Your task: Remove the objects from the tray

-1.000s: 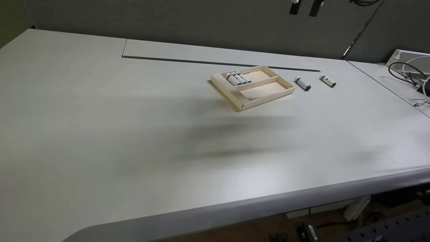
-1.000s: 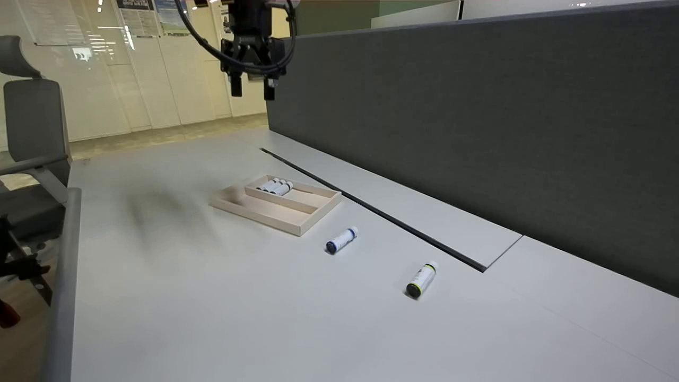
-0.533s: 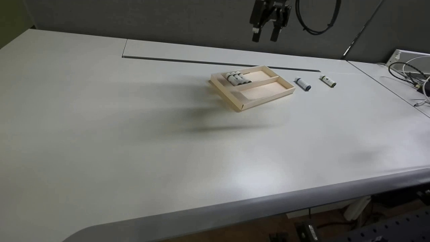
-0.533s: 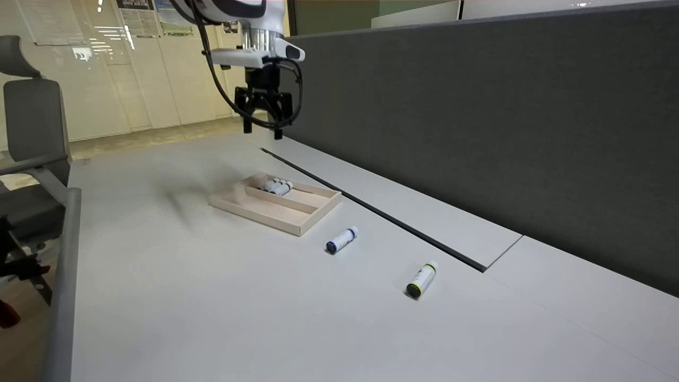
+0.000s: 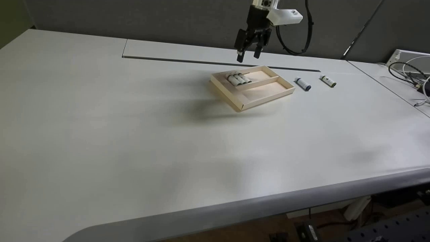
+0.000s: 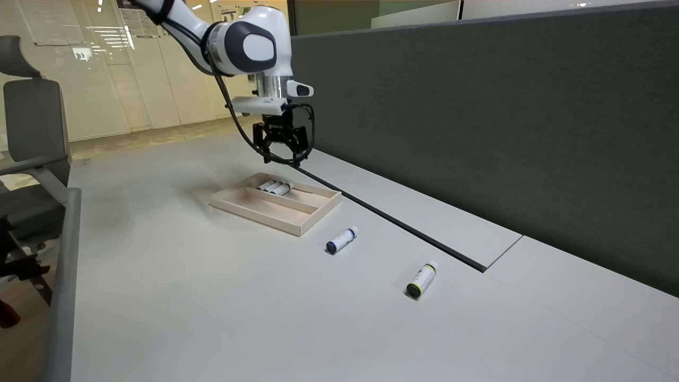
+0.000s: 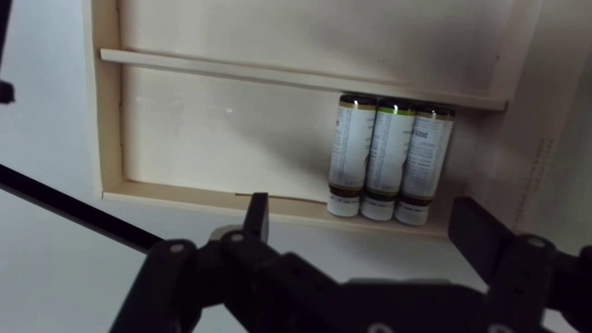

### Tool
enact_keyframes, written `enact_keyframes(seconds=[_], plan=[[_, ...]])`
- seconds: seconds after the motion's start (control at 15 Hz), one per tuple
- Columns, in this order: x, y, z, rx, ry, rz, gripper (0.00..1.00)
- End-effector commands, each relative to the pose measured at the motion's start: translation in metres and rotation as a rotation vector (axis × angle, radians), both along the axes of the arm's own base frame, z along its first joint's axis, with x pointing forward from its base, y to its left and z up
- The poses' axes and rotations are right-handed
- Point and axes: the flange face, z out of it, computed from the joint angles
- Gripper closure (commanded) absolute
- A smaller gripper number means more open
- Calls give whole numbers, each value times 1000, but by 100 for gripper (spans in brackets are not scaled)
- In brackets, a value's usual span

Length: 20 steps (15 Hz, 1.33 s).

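Pale wood tray (image 7: pixel 107 125): three vials (image 7: pixel 390 150) lie packed together beside its divider (image 7: pixel 277 76); two loose vials (image 6: pixel 342 240) lie on the table (image 6: pixel 212 307); the gripper (image 5: pixel 248 57) hangs above, empty, jaws spread wide — flanking the whole row in the wrist view, so closing there could pinch several or roll one; a skewed descent might clip and shove the tray.

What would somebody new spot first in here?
Probably the big white robot arm at the top of an exterior view, its black fingers open. Next, the pale wooden tray with three small bottles side by side in one compartment. Then a blue-ringed bottle and a yellow-ringed bottle lying out on the table.
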Motion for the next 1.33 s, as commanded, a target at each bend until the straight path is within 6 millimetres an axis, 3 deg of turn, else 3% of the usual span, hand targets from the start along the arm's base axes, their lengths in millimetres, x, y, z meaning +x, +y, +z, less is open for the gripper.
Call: enact_keyframes(seconds=[0.0, 0.13, 0.27, 0.53, 1.27], plan=[[15, -7, -22, -44, -8, -39, 0], [5, -9, -25, -21, 18, -16, 0], [6, -13, -33, -31, 39, -24, 0], [9, -11, -31, -32, 39, -26, 0], [11, -24, -64, -56, 39, -42, 0]])
